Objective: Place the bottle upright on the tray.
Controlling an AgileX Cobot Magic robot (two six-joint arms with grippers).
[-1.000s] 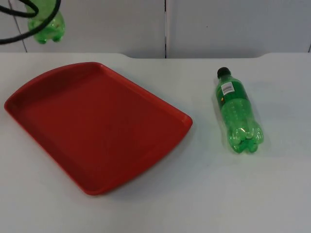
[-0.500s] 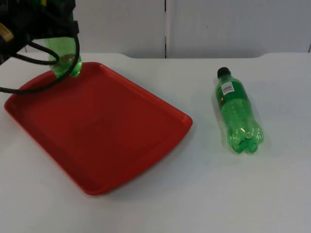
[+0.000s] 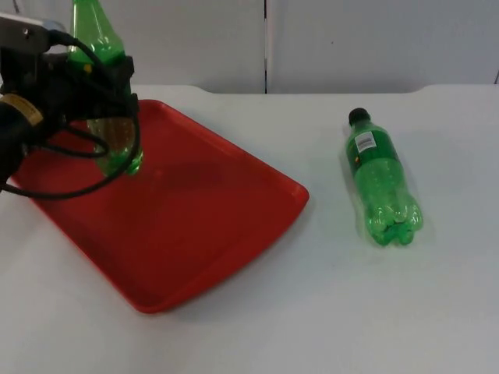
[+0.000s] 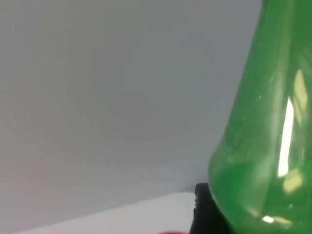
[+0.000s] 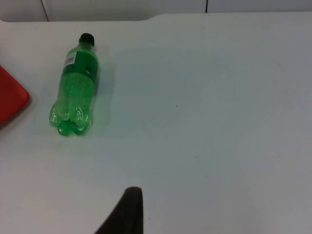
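My left gripper (image 3: 87, 87) is shut on a green plastic bottle (image 3: 118, 148) around its middle. The bottle stands nearly upright, neck up, with its base over the back left part of the red tray (image 3: 203, 218); whether the base touches the tray floor I cannot tell. The same bottle (image 4: 265, 146) appears close up in the left wrist view. A second green bottle (image 3: 380, 187) with a black cap lies on its side on the table, right of the tray, cap pointing to the wall. The right gripper (image 5: 127, 214) waits above bare table, apart from this lying bottle (image 5: 75, 90).
The tray's rounded right corner (image 5: 10, 100) lies a short way from the lying bottle. White table stretches in front of the tray and to the right of the lying bottle. The grey partition wall (image 3: 351, 39) closes the back.
The left arm has come nearly straight down with the bottle, over the back left part of the tray. The lying bottle has stayed put.
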